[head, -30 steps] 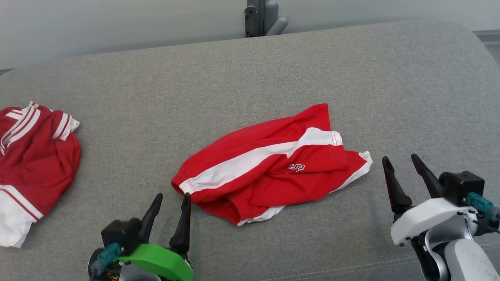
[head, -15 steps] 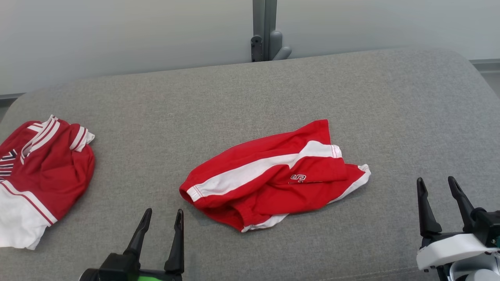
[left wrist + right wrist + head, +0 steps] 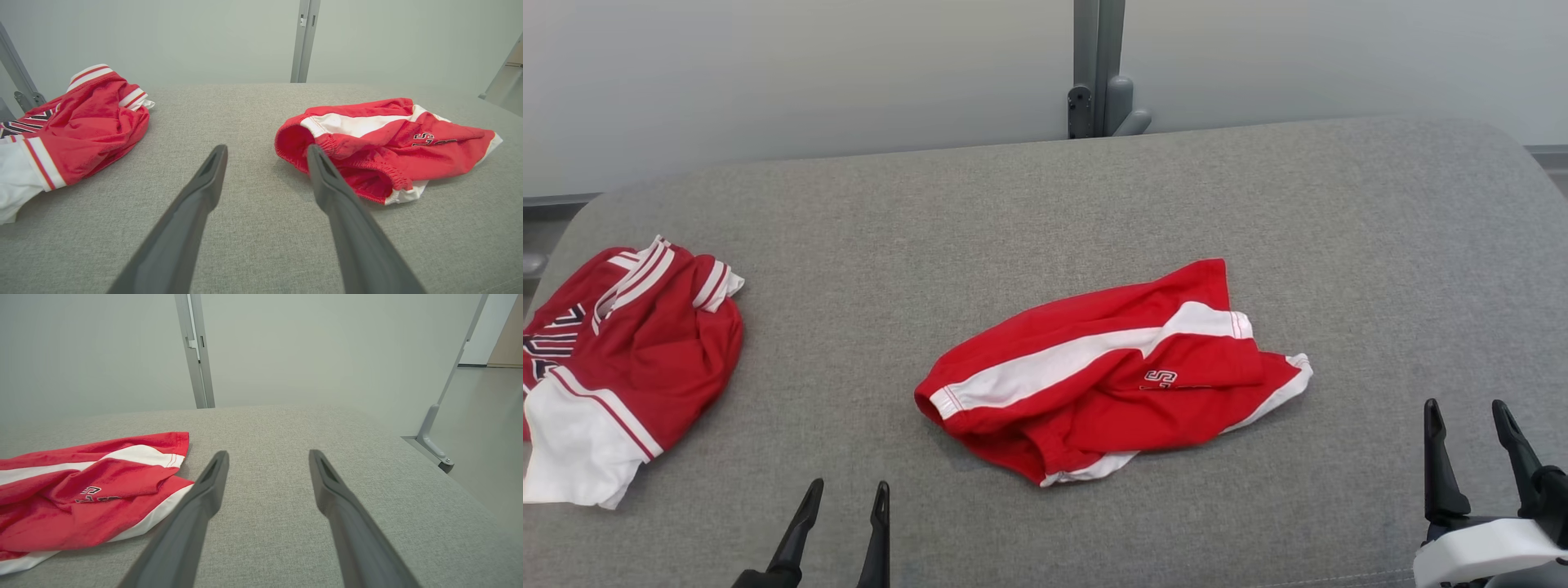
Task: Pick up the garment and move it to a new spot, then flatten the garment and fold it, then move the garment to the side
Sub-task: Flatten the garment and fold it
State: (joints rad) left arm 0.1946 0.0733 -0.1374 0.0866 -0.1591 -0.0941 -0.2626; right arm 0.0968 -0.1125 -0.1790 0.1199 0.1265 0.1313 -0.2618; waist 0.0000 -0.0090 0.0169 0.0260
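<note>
Head view | grey surface (image 3: 1045, 204) under garment (image 3: 1094, 384) | pale wall (image 3: 768, 73), metal post (image 3: 1098, 57)

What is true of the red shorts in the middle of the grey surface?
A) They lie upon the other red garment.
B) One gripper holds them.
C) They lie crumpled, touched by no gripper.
C: the red shorts lie bunched on the grey surface, apart from the open left gripper and open right gripper.
</note>
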